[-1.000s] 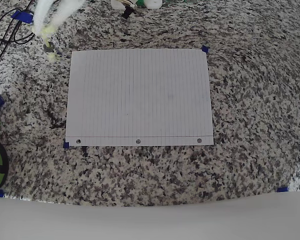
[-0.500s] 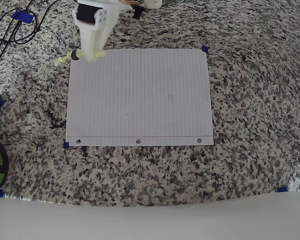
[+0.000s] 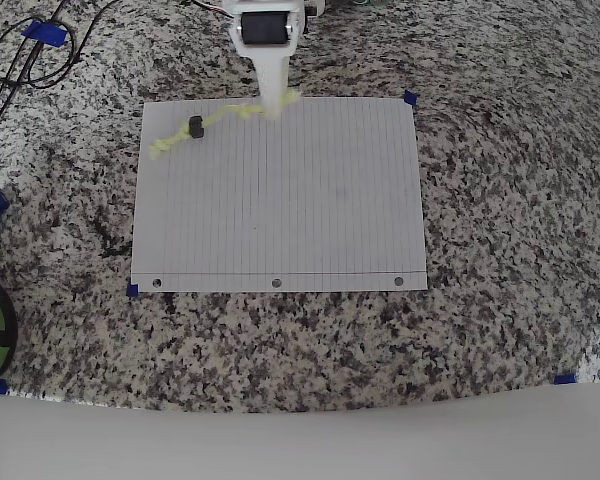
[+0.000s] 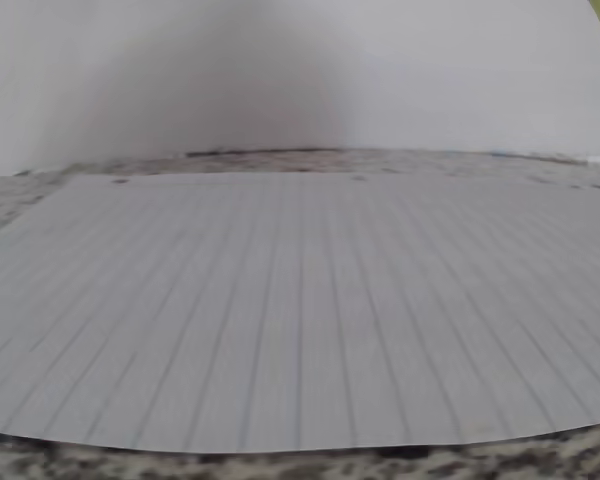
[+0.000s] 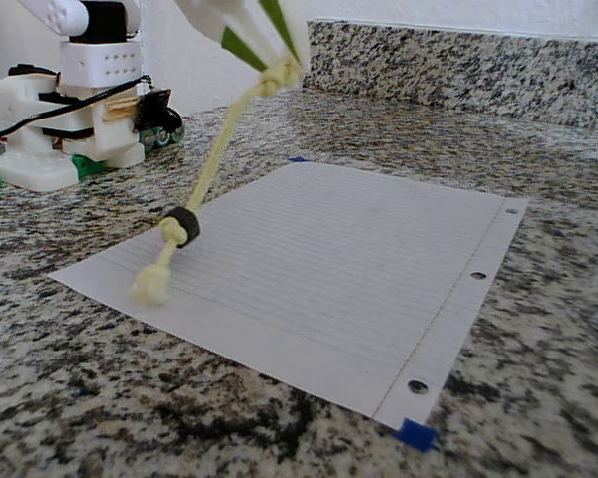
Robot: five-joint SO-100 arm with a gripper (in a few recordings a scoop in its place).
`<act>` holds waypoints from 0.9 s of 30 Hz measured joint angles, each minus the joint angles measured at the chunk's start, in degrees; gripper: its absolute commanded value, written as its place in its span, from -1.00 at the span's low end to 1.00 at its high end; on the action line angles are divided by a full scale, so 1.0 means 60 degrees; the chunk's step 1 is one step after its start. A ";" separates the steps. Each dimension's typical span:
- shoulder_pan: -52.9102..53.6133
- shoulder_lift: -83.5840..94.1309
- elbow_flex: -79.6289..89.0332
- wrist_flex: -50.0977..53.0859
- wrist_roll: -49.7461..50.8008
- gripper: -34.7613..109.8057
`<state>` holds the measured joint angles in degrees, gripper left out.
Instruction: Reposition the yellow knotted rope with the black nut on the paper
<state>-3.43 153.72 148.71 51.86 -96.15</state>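
Rope [image 5: 207,174] hangs slanted from my claw [image 5: 279,66], which pinches its top knot over the paper's [image 3: 280,200] far edge. Low end knot looks to touch the sheet near its corner in fixed view; black nut [image 3: 194,127] sits just above that, lifted. Carry part mostly done imo. Left: lower, lay rope flat on paper, let go.

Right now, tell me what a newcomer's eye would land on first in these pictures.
First, the yellow knotted rope hanging slanted from the tool, which pinches its upper end above the far edge of the paper in the fixed view. Next, the black nut threaded low on it, with the bottom knot touching the sheet near its left corner. The white lined paper itself stands out against the speckled granite counter, blue tape at its corners.
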 measured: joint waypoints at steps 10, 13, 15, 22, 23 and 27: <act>-0.0718 0.1157 0.1714 -0.0791 0.0176 -0.52; -0.0908 0.1465 0.1934 -0.1040 0.0176 -0.52; -0.1040 0.1611 0.2109 -0.1274 0.0176 -0.52; -0.1348 0.1816 0.2651 -0.2271 0.0176 -0.52; -0.1333 0.1816 0.2695 -0.2432 0.0146 -0.52; -0.1333 0.1831 0.2754 -0.2856 -0.0908 -0.52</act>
<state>-11.43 164.71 165.23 34.72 -101.60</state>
